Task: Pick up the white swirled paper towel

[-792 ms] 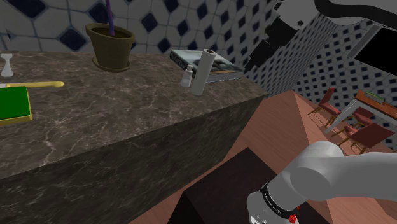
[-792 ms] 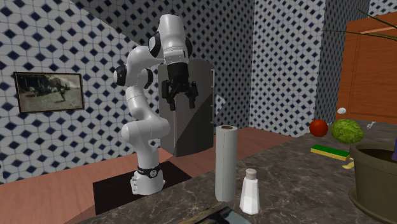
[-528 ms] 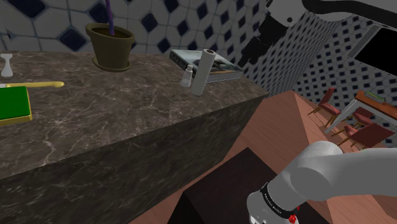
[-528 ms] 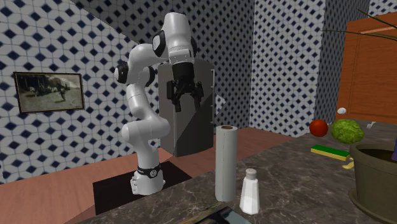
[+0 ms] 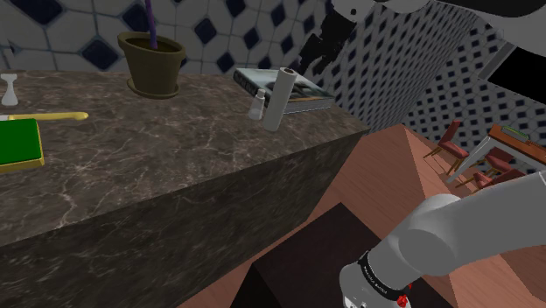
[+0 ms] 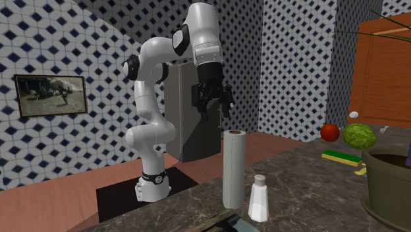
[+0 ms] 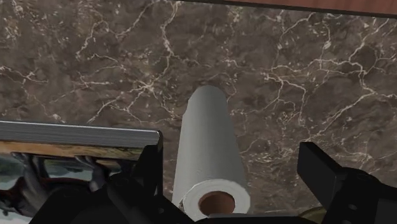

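**Jaws over the roll, nothing gripped yet**

Shoulder view: the pale paper towel roll (image 5: 277,98) stands upright on the dark marbled bench (image 5: 175,157). It is right beside a small white shaker (image 5: 256,108), on the shaker's side toward the bench corner. The black jaws hang in the air above and beyond the shaker, well apart from it.

Second exterior view: the roll (image 6: 233,168) rises taller than the shaker (image 6: 259,198) next to it. The jaws point down, spread and empty, higher than the shaker and set back from it.

Wrist view: the roll (image 7: 207,153) is seen end-on, its cardboard core showing. It lies between the spread jaws and touches neither.

The line-up looks roughly made. Descent, closing and lifting are all left.
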`<action>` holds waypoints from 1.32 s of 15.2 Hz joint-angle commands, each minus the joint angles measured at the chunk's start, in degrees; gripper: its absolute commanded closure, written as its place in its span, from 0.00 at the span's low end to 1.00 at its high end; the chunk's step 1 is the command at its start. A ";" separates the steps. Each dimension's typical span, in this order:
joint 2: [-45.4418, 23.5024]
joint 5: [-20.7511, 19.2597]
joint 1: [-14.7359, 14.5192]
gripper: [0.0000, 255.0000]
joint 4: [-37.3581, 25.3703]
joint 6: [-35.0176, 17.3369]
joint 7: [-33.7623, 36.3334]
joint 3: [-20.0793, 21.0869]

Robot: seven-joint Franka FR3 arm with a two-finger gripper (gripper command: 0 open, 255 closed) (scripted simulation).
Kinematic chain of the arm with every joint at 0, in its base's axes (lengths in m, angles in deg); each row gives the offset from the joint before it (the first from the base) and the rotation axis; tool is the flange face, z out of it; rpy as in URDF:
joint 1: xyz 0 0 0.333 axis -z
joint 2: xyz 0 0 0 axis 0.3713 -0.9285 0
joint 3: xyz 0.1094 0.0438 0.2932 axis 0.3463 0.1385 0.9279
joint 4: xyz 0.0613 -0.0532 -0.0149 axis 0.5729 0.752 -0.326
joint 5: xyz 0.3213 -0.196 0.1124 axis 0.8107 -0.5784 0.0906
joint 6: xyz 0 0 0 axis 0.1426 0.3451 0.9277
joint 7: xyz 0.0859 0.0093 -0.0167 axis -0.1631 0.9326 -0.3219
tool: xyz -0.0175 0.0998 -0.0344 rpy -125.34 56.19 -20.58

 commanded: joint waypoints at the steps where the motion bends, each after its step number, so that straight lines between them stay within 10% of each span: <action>1: -4.64 -0.08 0.18 0.00 -3.96 -0.61 0.76 0.16; 13: -8.67 -0.16 0.25 0.00 -1.93 -6.57 1.56 0.38; 14: -8.67 -0.16 0.25 1.00 -1.98 -6.53 1.57 0.38; 20: -8.70 -0.16 0.24 1.00 -2.03 -6.50 1.58 0.39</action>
